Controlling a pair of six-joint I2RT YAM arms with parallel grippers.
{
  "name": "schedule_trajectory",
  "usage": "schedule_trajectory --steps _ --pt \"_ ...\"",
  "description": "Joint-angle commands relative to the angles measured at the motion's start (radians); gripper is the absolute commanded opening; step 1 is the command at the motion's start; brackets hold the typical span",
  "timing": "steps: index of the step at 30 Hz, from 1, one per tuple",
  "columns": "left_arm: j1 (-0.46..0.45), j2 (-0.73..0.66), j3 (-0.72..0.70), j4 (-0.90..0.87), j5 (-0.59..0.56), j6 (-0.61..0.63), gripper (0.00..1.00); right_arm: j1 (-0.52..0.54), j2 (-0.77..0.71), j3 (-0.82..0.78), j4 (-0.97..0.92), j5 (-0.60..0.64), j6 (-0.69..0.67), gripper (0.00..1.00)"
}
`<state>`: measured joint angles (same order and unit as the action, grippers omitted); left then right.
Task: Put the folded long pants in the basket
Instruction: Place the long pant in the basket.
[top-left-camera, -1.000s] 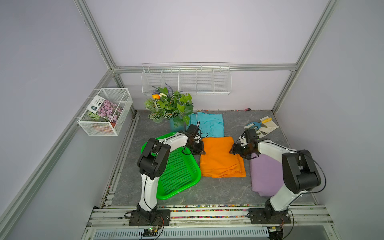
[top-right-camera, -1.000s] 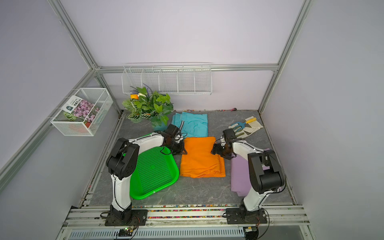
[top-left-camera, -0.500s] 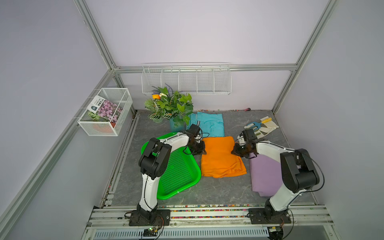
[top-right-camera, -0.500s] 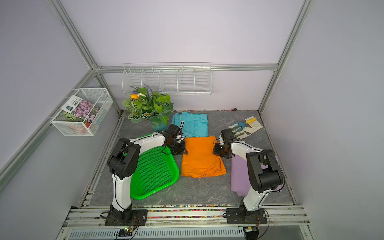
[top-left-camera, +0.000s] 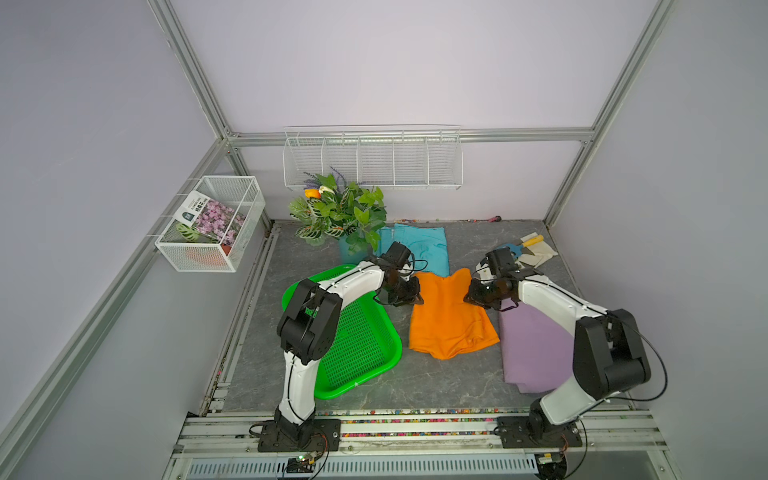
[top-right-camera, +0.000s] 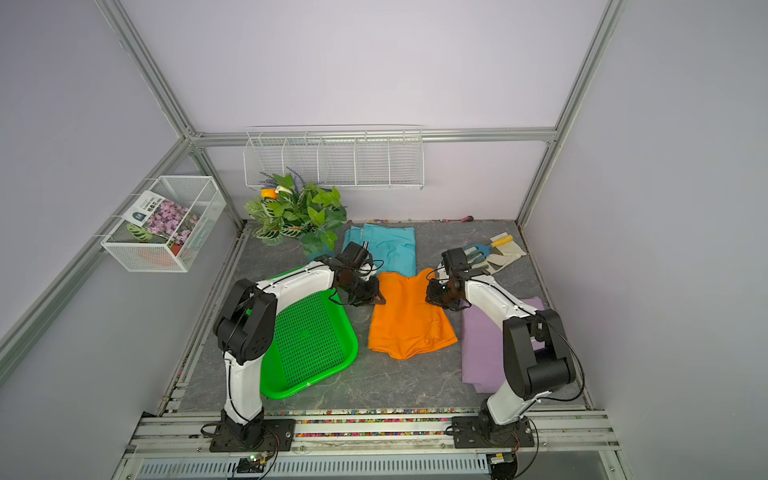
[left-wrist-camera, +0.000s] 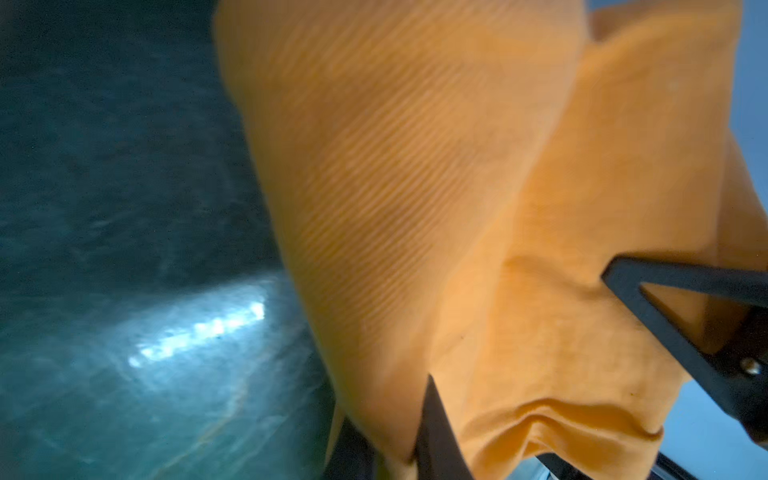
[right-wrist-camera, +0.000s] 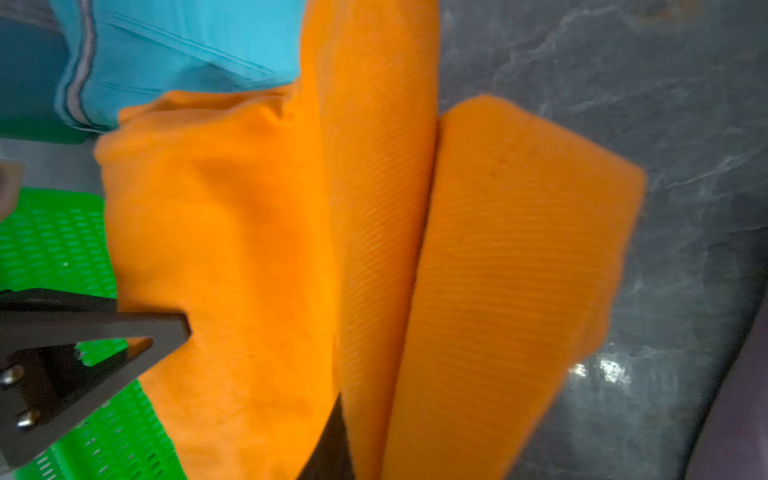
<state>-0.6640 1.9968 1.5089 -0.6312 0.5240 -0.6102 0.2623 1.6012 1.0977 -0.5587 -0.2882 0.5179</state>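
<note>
The orange folded long pants lie mid-table, their far edge raised at both corners. My left gripper is shut on the far left corner, beside the green basket. My right gripper is shut on the far right corner. Orange cloth fills the left wrist view, pinched in the left gripper. In the right wrist view a fold of it sits in the right gripper. Teal pants lie behind, lavender pants to the right.
A potted plant stands at the back left, close to the teal pants. Pale gloves and garden tools lie at the back right. A wire box hangs on the left wall and a long wire rack on the back wall.
My right gripper has shut on the orange pants' far right corner. Both far corners have risen a little and the far edge now sags between them.
</note>
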Motion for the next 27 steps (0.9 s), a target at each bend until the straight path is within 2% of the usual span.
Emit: schedule_trajectory --steps 1,7,15,23,27 --pt "-0.016 -0.099 0.042 0.029 0.069 -0.051 0.0 0.023 -0.054 0.066 -0.101 -0.044 -0.033 0.0" --pt "-0.017 -0.214 0.041 0.001 0.035 -0.082 0.0 0.038 -0.092 0.139 -0.15 -0.09 -0.059 0.0" --pt "-0.008 -0.363 -0.016 -0.062 -0.048 -0.108 0.0 0.178 -0.04 0.334 -0.207 -0.066 -0.065 0.0" --pt "0.117 -0.648 -0.231 -0.095 -0.162 -0.161 0.0 0.336 0.106 0.536 -0.198 -0.06 -0.043 0.0" --pt "0.183 -0.787 -0.289 -0.164 -0.276 -0.152 0.0 0.406 0.2 0.649 -0.196 -0.063 -0.035 0.0"
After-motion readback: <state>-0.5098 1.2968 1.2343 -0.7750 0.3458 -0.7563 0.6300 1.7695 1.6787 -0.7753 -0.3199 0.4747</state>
